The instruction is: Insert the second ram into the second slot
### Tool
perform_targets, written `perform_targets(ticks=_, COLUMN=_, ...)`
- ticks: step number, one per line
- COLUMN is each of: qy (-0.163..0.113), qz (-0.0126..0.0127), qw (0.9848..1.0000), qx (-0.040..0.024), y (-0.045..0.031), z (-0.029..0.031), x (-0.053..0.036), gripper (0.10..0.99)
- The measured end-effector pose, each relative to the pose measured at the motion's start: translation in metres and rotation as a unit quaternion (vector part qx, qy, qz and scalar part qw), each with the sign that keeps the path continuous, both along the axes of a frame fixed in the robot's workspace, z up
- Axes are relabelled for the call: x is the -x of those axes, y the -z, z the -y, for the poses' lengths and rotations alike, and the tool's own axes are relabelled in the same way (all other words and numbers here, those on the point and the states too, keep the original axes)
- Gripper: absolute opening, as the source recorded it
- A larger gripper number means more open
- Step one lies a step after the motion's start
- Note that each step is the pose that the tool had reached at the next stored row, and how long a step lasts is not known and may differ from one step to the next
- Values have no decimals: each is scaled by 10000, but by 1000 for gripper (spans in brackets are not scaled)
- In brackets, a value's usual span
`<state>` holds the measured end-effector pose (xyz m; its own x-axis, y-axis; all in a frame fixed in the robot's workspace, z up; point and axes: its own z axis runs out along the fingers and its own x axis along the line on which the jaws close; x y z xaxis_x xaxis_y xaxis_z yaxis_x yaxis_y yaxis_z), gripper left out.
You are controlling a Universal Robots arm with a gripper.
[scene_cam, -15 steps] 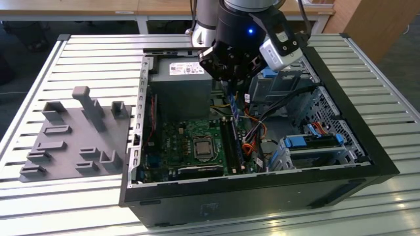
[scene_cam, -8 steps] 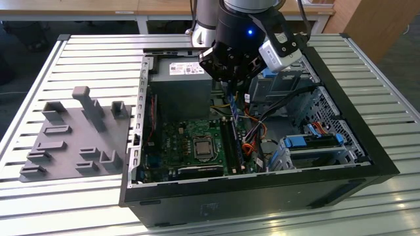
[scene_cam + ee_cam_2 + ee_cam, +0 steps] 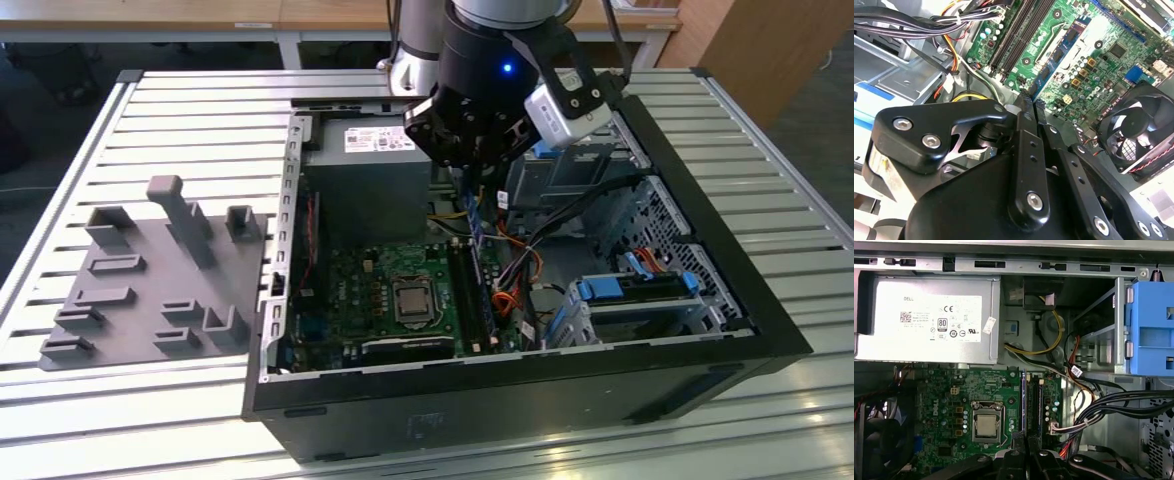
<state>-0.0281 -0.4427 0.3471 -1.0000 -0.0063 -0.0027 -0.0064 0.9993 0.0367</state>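
My gripper (image 3: 474,182) hangs inside the open computer case (image 3: 694,330), above the green motherboard (image 3: 360,290). Its black fingers (image 3: 1013,456) are shut on the second ram (image 3: 1023,400), a thin blue stick seen edge-on. The stick points down from the fingertips towards the long dark memory slots (image 3: 1035,405). In the exterior view the ram (image 3: 477,215) shows as a narrow blue strip under the gripper, above the slots (image 3: 470,290). In the second wrist view the closed gripper (image 3: 1029,102) sits over the board, a little short of the slots (image 3: 1014,35). Whether the stick touches a slot I cannot tell.
A grey power-supply box (image 3: 929,320) fills the case's back corner. The processor socket (image 3: 988,423) lies beside the slots, and a black fan (image 3: 1139,130) beyond it. Bundled cables (image 3: 1104,405) and a blue drive cage (image 3: 1154,330) crowd the other side. A grey fixture plate (image 3: 147,290) lies outside the case.
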Motion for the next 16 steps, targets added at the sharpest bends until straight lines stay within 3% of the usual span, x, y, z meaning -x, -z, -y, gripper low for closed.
perform_targets(ticks=16, qy=141, qz=0, qw=9999, qx=0, y=37, z=0, x=0, gripper=137)
